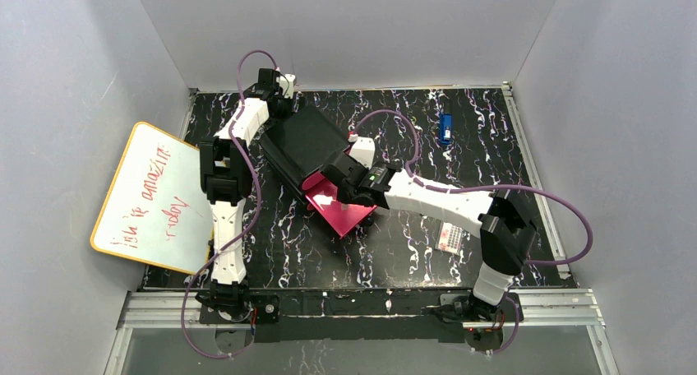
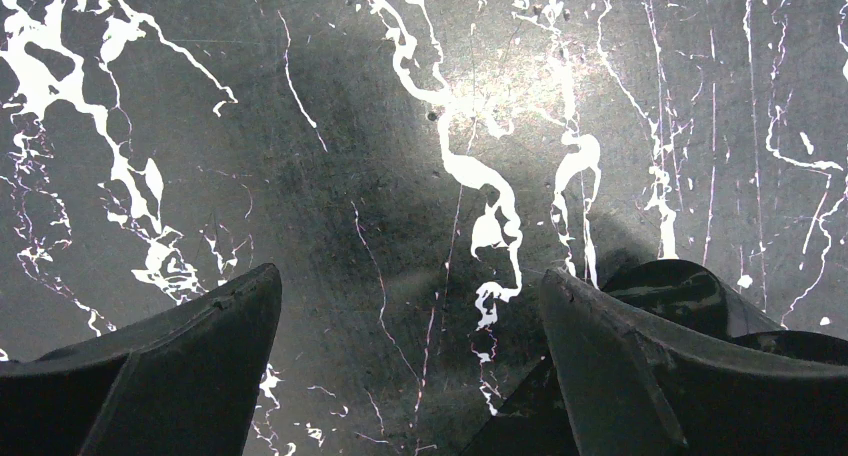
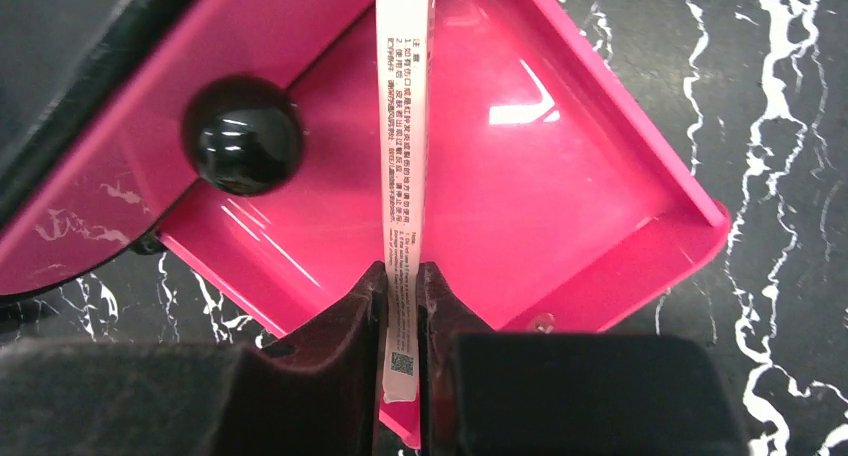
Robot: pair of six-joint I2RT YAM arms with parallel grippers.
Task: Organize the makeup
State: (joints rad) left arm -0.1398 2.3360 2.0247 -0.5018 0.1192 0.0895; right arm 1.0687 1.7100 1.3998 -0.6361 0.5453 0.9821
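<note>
My right gripper (image 3: pixel 402 276) is shut on a thin flat makeup pack (image 3: pixel 405 126), pink with a white printed label, held edge-on. The pack stands over the open pink drawer (image 3: pixel 580 186) of the black box (image 1: pixel 304 141); whether its far end touches the drawer floor I cannot tell. In the top view the right gripper (image 1: pixel 355 190) is above that drawer (image 1: pixel 345 217). A pale dotted palette (image 1: pixel 450 237) lies on the table under the right arm. My left gripper (image 2: pixel 410 296) is open over bare marbled table behind the box, its fingers (image 2: pixel 200 346) wide apart and empty.
A round black knob (image 3: pixel 243 136) sits on a pink drawer front beside the open drawer. A small blue rectangular object (image 1: pixel 445 128) lies at the back right. A whiteboard (image 1: pixel 152 198) with red writing leans at the left wall. Grey walls enclose the table.
</note>
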